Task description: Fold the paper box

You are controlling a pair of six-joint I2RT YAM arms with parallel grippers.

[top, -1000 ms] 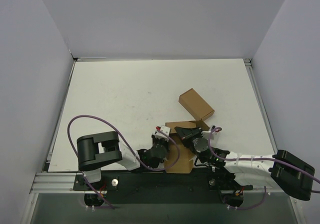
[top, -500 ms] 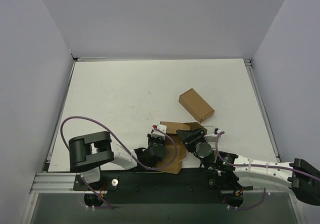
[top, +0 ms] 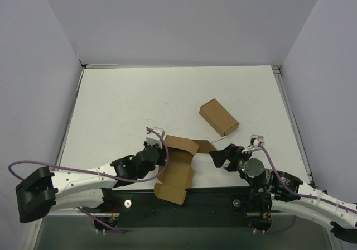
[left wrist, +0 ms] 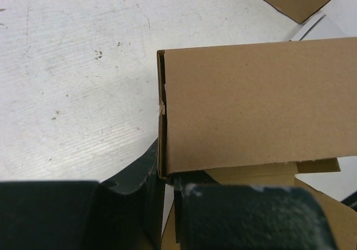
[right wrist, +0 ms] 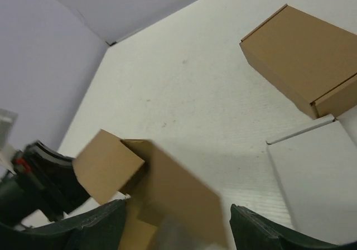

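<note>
The paper box [top: 179,169] is a brown, partly folded sheet with loose flaps, held up over the near edge of the table. My left gripper [top: 160,157] is shut on its left edge. In the left wrist view that folded edge of the paper box [left wrist: 251,105] runs down between the two dark fingers of my left gripper [left wrist: 167,180]. My right gripper [top: 220,157] stands open just right of the box, holding nothing. In the right wrist view the paper box [right wrist: 167,188] looks blurred, ahead of my right gripper [right wrist: 178,233] and between its wide-apart fingers [right wrist: 95,227].
A longer closed brown carton [top: 218,117] [right wrist: 301,54] lies further back, right of centre. A small white slab [right wrist: 318,172] [top: 215,144] lies flat between it and the right gripper. The table's black near edge rail [top: 212,197] runs under the box's lower flap.
The right gripper has opened, let go of the box and drawn back to the right. The left arm has stretched out flat, carrying the box leftward, and the box has spread open.
</note>
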